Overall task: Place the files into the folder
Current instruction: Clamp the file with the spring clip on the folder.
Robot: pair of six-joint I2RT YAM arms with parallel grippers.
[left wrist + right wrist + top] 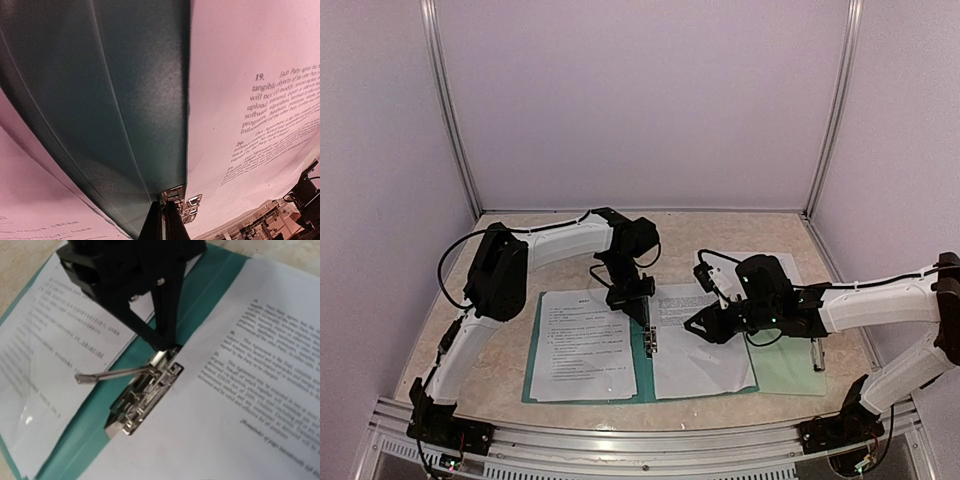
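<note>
Right under left fingers [167, 315]: folder [207, 282].

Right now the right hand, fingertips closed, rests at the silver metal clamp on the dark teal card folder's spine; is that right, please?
No: the left hand, fingertips closed, rests at the silver metal clamp on the dark teal card folder's spine; see the right wrist view.

Robot body. The white-shelled left arm [500, 270] and right arm [875, 300] alternate smooth white link covers with bulky matte black joint housings. Each is mounted on a black base block [438, 425] just behind the silver aluminium rail [620, 432]. A thin black cable [440, 268] loops free beside each arm (hanging slack). Farthest from the rail, the black left gripper [638, 305] and right gripper [692, 326] end in slim tapered fingers [167, 325].
</note>
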